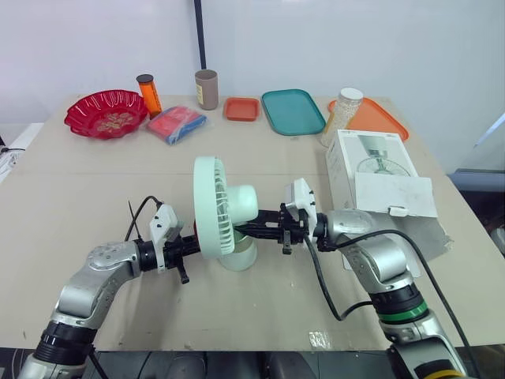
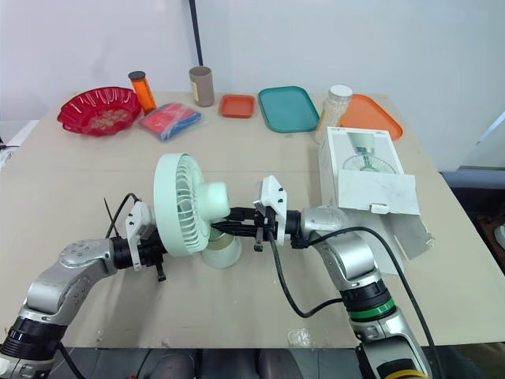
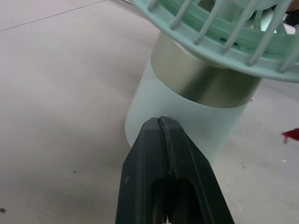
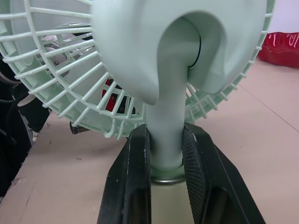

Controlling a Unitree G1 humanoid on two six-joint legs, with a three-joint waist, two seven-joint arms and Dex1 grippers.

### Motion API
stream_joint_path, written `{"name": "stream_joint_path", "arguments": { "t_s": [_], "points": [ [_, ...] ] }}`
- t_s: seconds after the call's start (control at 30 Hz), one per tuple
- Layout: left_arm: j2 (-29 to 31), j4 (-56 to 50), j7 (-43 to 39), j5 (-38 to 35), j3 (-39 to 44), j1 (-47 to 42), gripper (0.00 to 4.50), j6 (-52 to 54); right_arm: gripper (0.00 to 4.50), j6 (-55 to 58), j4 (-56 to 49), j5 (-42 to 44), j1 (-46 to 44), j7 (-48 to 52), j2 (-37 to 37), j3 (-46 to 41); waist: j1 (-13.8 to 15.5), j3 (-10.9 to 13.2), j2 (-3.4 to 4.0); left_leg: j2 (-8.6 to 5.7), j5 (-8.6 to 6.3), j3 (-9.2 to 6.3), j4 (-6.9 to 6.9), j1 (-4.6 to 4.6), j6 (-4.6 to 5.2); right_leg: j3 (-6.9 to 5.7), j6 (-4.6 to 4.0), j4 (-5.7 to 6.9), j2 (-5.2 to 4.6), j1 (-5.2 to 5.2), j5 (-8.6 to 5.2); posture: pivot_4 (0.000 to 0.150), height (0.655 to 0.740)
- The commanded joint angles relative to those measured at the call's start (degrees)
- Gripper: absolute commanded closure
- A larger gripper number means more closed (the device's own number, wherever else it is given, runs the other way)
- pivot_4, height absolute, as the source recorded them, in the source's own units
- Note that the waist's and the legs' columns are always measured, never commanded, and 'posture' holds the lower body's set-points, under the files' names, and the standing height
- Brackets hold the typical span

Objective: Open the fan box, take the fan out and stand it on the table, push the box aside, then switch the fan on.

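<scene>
The pale-green plastic fan [image 1: 225, 213] stands on the tan table [image 1: 95, 181], its white cardboard box [image 1: 375, 178] aside at right. The right hand [image 4: 166, 137] clamps its neck; the left hand [image 3: 161, 122], fingers together, touches its base — only switching on seems left.

We see a mint-green fan [image 1: 217, 207] (silvery near its base), a white box [image 1: 371, 162], a red bowl [image 1: 76, 112], a teal tray [image 1: 293, 110], a beige surface [image 1: 79, 189].

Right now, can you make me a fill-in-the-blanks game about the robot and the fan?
The right gripper is shut on the ____'s neck.
The shut left gripper points at the fan's round ____.
The fan box lies on the robot's ____ side of the fan.
Missing words: fan, base, right.
</scene>
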Motion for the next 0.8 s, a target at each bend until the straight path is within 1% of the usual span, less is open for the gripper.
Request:
{"name": "stream_joint_path", "arguments": {
  "t_s": [0.03, 0.8],
  "points": [
    [0.48, -1.51, -1.03, 0.18, -0.79, 0.20, 4.48, -0.03, 4.11, 0.43, -0.67, -1.09, 0.56, -0.63, -0.59, 0.84, 0.00, 0.00, 0.00, 0.00, 0.00, 0.00, 0.00, 0.00, 0.00, 0.00, 0.00, 0.00, 0.00, 0.00, 0.00, 0.150, 0.7400],
    [-0.60, -1.35, -1.42, 1.05, -1.17, -0.05, 4.48, -0.47, 4.11, 0.47, -0.99, -1.17, 0.74, -0.32, -0.96, 1.55, 0.06, -0.01, 0.01, -0.01, 0.00, -0.02, 0.02, 0.01, 0.00, -0.01, 0.00, 0.00, -0.01, 0.04, 0.00, 0.150, 0.7400]
  ]
}}
